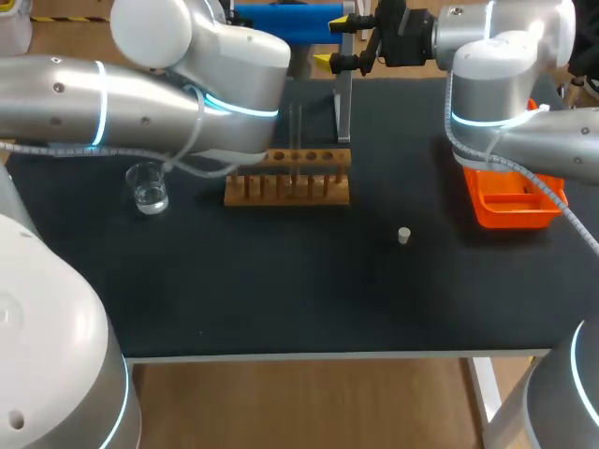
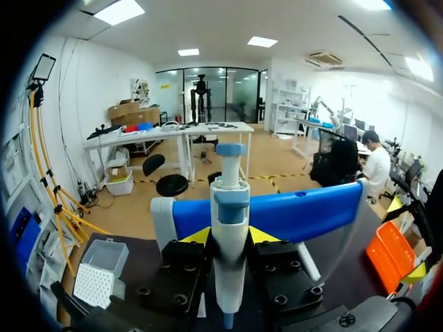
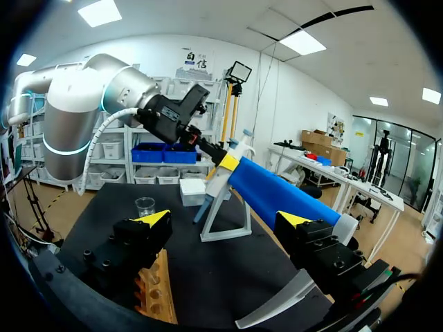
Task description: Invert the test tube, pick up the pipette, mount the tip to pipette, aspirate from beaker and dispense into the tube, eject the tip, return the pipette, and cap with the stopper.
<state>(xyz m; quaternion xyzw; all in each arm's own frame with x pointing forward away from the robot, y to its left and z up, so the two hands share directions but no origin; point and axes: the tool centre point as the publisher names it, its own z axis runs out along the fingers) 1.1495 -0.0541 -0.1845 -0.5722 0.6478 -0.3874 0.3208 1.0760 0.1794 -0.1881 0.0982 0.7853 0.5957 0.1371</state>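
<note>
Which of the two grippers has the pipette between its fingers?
The left gripper: its yellow tips clamp the blue-and-white pipette from both sides. The right gripper stands open, holding nothing.

Beaker (image 1: 148, 187) left of rack (image 1: 287, 188), tube (image 1: 296, 131) perhaps in it

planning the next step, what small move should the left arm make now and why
Probably settle the pipette onto the blue stand bar, then let go. The left tool looks closed on its body from both sides, and the pipette seems to hang on the bar, so it must rest there before the tool opens.
</note>
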